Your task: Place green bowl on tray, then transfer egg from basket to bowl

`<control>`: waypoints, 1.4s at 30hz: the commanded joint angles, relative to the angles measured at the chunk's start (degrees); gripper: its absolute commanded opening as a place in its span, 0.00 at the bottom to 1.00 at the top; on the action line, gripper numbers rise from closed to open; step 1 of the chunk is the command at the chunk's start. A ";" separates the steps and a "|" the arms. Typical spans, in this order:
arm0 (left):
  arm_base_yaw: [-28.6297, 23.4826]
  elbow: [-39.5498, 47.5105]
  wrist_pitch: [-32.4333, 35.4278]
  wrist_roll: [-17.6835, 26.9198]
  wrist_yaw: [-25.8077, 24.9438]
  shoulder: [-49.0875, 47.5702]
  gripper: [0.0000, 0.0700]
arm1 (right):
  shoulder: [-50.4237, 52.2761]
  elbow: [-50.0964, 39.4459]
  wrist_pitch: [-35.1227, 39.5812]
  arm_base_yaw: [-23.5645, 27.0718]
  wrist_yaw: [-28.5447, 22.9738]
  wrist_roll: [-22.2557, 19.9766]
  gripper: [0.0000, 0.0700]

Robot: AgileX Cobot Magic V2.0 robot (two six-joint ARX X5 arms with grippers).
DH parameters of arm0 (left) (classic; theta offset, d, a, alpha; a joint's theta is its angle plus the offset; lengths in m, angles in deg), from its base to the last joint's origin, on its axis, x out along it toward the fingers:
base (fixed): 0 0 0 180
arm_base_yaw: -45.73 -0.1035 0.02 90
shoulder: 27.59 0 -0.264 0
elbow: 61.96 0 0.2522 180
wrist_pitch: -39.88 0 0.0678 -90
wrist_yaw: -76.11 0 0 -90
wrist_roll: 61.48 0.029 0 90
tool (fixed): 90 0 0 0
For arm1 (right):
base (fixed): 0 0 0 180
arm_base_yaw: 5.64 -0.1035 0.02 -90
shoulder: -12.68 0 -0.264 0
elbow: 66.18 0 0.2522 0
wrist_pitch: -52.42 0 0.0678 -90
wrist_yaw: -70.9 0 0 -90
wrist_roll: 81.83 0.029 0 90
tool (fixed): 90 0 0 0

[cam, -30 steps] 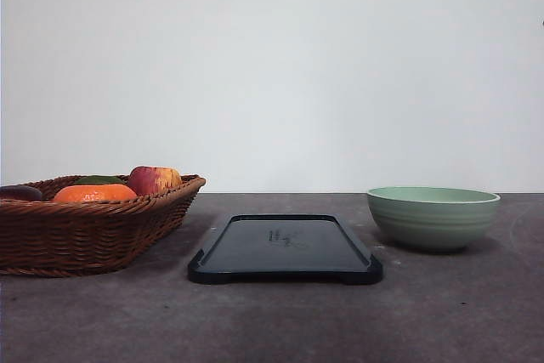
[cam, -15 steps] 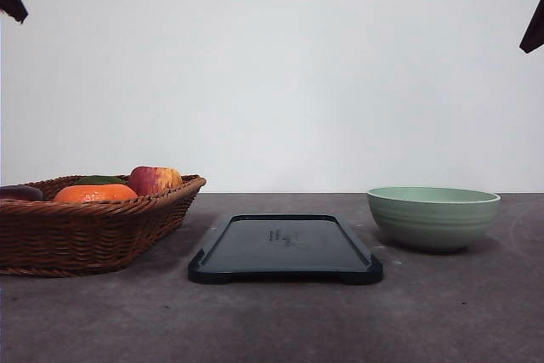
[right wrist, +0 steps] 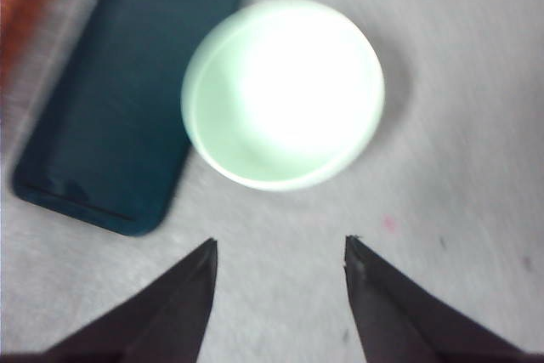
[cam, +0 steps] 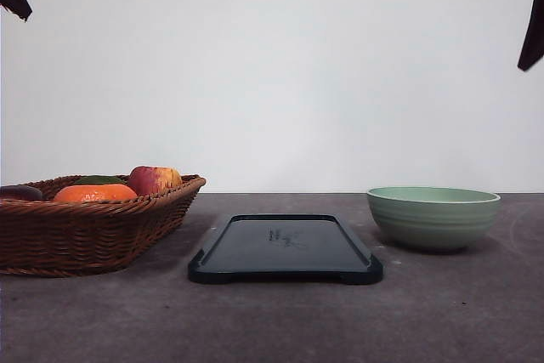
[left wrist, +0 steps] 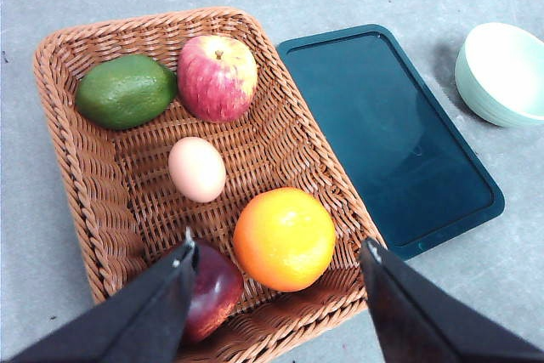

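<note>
Both arms have just entered overhead, the right gripper (right wrist: 280, 248) spread wide above the untouched green bowl (right wrist: 283, 93), pickup pending.

Egg (left wrist: 197, 169) reachable (fruits (left wrist: 284, 238) apart).

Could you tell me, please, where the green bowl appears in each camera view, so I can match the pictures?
Front view: the green bowl stands on the table, right of the tray, apart from it.
Left wrist view: the bowl is cut by the picture's edge, beyond the tray.
Right wrist view: the bowl is seen from above, blurred, beside the tray.
Shared landmark: the black tray.
</note>
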State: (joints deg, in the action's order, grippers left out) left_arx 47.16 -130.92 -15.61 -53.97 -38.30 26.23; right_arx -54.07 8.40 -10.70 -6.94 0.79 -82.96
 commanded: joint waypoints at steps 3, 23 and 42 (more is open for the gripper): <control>0.20 -1.55 0.63 0.61 -0.59 0.22 0.56 | -6.71 6.45 -3.43 -0.07 -2.20 2.39 0.42; 0.20 -1.55 0.63 0.57 -0.59 0.22 0.56 | -33.38 18.90 -1.40 -0.07 -3.66 0.66 0.42; 0.20 -1.55 0.63 0.57 -0.59 0.22 0.56 | -40.40 22.43 -4.09 -0.66 -3.47 0.51 0.00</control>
State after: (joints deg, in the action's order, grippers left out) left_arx 47.16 -130.95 -15.61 -53.97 -38.30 26.23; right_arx -93.50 28.71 -14.30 -7.31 -2.76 -81.99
